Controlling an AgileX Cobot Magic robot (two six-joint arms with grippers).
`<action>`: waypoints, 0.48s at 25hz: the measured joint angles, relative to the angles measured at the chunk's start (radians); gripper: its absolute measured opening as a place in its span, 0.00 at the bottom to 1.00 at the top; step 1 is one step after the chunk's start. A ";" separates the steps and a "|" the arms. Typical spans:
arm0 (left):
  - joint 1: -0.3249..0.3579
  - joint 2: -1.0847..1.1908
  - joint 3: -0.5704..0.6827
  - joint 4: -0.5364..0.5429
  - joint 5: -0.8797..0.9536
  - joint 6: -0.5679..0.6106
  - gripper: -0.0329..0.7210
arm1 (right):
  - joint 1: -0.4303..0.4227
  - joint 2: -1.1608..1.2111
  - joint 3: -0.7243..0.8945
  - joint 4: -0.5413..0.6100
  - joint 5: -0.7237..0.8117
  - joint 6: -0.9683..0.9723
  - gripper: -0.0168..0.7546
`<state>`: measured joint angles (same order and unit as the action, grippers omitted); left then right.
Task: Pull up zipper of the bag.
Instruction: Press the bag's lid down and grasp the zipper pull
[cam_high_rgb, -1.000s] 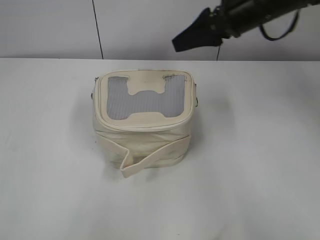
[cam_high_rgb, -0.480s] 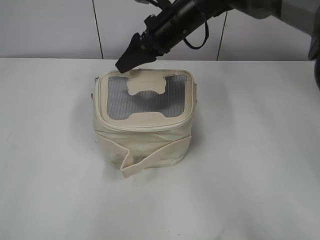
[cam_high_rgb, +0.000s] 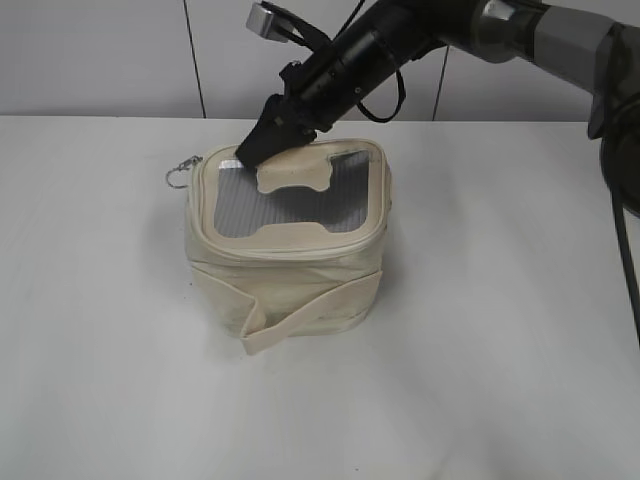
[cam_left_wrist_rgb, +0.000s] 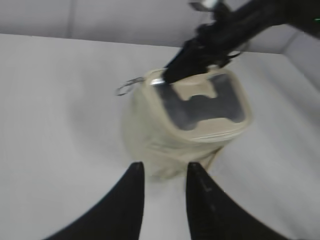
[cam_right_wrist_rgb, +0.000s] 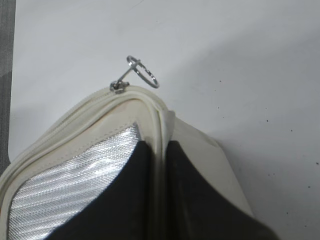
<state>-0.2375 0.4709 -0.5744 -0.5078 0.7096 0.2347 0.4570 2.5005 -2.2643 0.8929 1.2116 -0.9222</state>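
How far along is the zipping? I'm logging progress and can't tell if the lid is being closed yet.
Done: the right gripper has reached the bag and straddles its lid rim near the back corner. In hand: that pinch on the rim; the zipper pull's ring sticks out at the corner, ungrasped. Left: grasping the pull and drawing it along. The left gripper hangs open, short of the bag.

left wrist view motion-blurred, bag (cam_left_wrist_rgb: 187, 125) smeared, zipper (cam_left_wrist_rgb: 131, 85) pull barely readable at 10 o'clock, right gripper (cam_high_rgb: 262, 143) hides lid's rear corner, bag cut off at right wrist frame's bottom
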 joint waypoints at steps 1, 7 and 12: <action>-0.027 0.083 -0.012 -0.071 -0.054 0.060 0.35 | 0.000 0.000 -0.001 0.000 0.000 0.000 0.11; -0.029 0.564 -0.217 -0.354 -0.073 0.524 0.35 | 0.000 0.000 -0.003 -0.001 0.000 0.001 0.11; 0.245 0.897 -0.416 -0.687 0.284 0.890 0.35 | 0.000 0.000 -0.003 -0.001 0.001 0.001 0.10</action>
<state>0.0076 1.3683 -0.9902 -1.1946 0.9931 1.1248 0.4570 2.5005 -2.2676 0.8919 1.2122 -0.9211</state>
